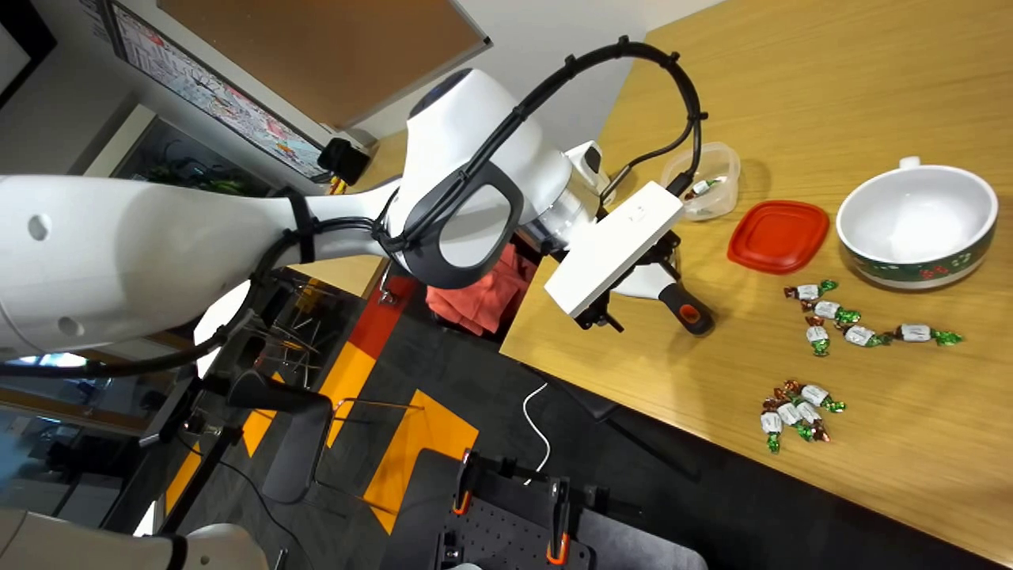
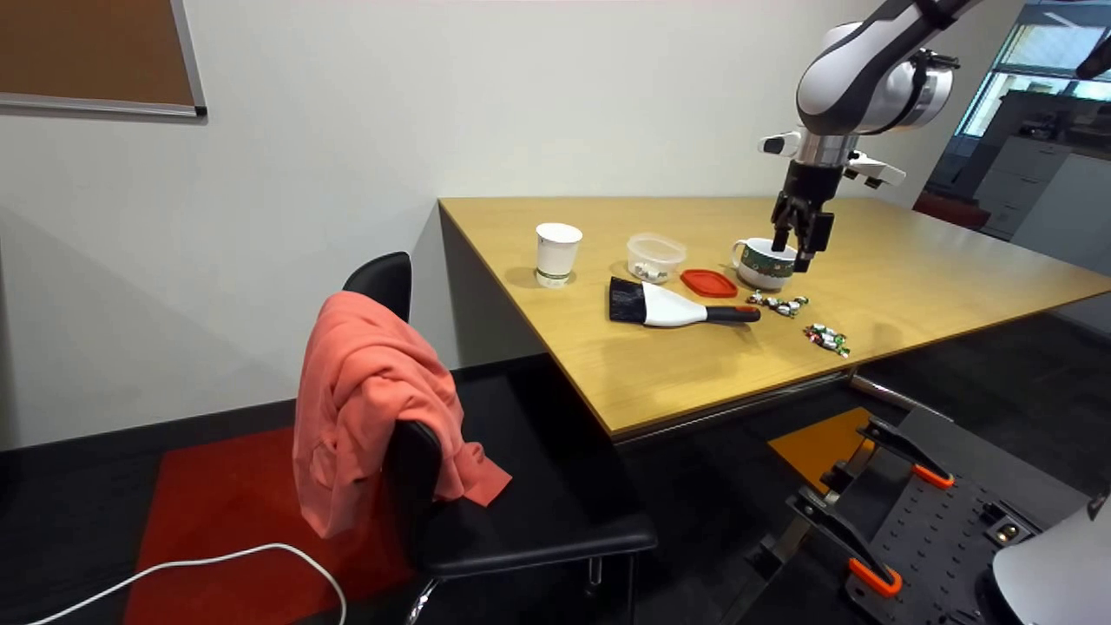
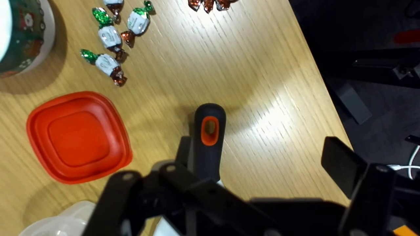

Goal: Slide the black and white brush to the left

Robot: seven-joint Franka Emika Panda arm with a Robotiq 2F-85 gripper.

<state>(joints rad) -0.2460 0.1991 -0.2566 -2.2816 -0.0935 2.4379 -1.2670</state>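
"Where is the black and white brush [image 2: 684, 309]?"

"In an exterior view it lies on the wooden table [image 2: 625, 373], just right of the frame's middle. Its black bristles are at the left end; its dark handle, with an orange-red mark at the tip, is at the right."

"And the fingers [image 3: 343, 165]?"

"Spread wide. In the wrist view one is at lower right, the other near the lower middle, just beside the brush's handle in the picture. In an exterior view the fingers [image 2: 816, 233] hang in the air at upper right, apart from the brush."

"What is around the brush?"

"A white cup [image 2: 556, 252] stands upright, up and left of the bristles. Just above the brush in the frame are a clear tub [image 2: 661, 257] with wrapped candy [image 1: 703, 188] inside and a flat red lid [image 2: 708, 283]. Farther right come a green-patterned mug [image 2: 764, 267], a loose group of candies [image 2: 778, 303] near the handle's tip, and a tighter cluster of candies [image 2: 826, 339] lower right."

"Anything in the way?"

"In an exterior view, a white casing [image 1: 615, 249] on the wrist hides the bristle end. In the wrist view, black linkage [image 3: 183, 186] covers the brush's middle."
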